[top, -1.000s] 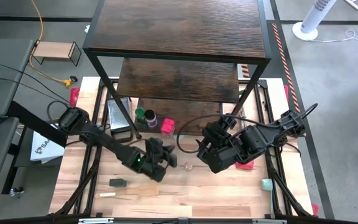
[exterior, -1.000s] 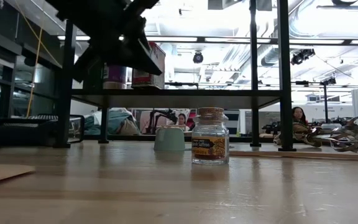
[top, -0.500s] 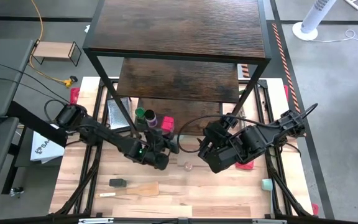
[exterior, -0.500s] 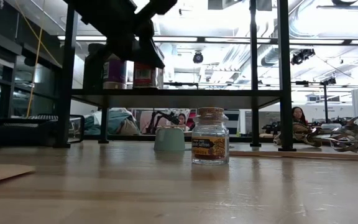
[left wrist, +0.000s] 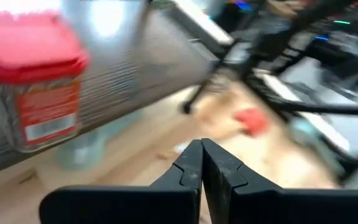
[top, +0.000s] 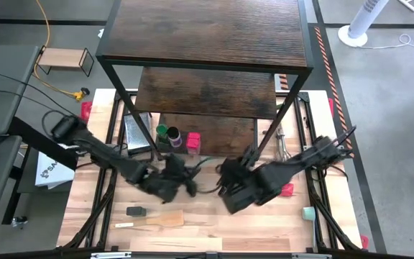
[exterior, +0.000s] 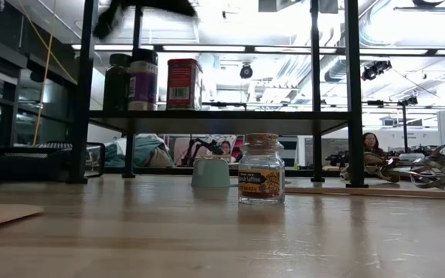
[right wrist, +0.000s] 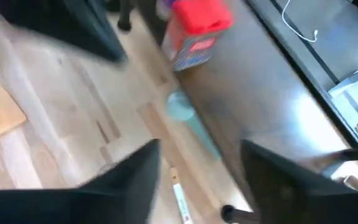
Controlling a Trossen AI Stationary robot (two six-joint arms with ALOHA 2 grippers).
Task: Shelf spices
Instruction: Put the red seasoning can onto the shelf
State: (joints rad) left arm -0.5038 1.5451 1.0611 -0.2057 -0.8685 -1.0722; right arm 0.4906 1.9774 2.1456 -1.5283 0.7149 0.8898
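Pale wooden counter (exterior: 207, 239) fills the foreground of the low view, and nearest on it stands the tiny pale spice jar (exterior: 261, 170), upright and alone, with a cork-like stopper and a yellow label. It looks to be glass: light, stiff, smooth-sided and breakable if tipped, so a gentle pinch across the body below the stopper seems the safest hold. From above, the jar is hidden or too small to pick out.

Over the middle of the counter the right tool (top: 230, 196) hangs with its fingers (right wrist: 132, 180) spread apart and nothing between them; its wrist view looks down on bare boards and the shelf's lowest board. The tiny jar should lie just below or beside this tool, but how exactly they line up cannot be told. Just beside it, on its own side, the left tool (top: 172, 181) has its fingers (left wrist: 194, 165) pressed together and empty.

Farther back stands the shelf (top: 207, 93), dark boards in a thin black frame. On its lowest board three jars stand upright close together: the green-lidded jar (top: 162, 132), the dark-lidded jar with white label (top: 175, 134) and the red jar (top: 193, 144). A dark jar (top: 136, 211) lies on the counter near a wooden spatula (top: 165, 219), well apart from the shelf.
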